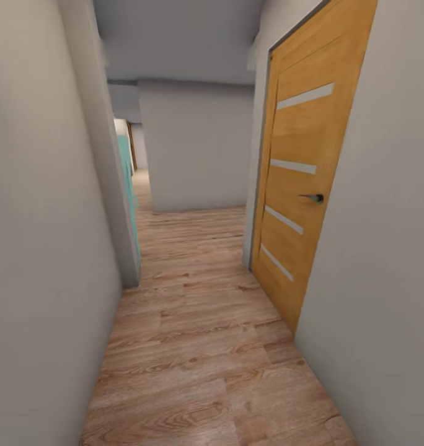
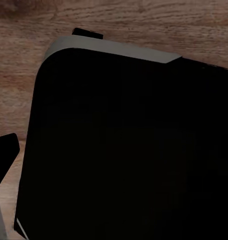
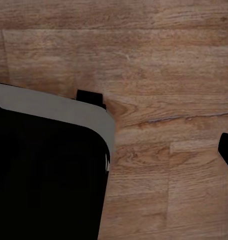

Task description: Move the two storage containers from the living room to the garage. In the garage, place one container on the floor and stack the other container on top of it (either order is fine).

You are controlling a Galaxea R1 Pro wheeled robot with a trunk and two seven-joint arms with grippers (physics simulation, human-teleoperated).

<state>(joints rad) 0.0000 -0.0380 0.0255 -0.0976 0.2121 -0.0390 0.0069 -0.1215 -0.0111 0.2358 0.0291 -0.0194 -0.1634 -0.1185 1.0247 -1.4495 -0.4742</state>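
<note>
Narrow hallway with pale grey walls [image 1: 38, 248], wood-plank floor [image 1: 199, 359], closed orange wooden door [image 1: 305, 186] on the right with four frosted strips and dark handle [image 1: 316, 198], teal panel [image 1: 128, 186] further along left.

**A hallway inside a home**

I am in a narrow corridor of a house. Light wood-plank floor [image 1: 199, 347] runs ahead between plain pale grey walls [image 1: 44, 248]. On my right stands a closed orange-wood interior door [image 1: 302, 186] with pale horizontal strips and a dark lever handle [image 1: 314, 198]. Further on the passage meets a blank wall [image 1: 196, 148] and opens to either side; a teal surface [image 1: 126, 173] shows on the left. The same wood planks [image 3: 159, 60] lie beneath my wrists.
</note>
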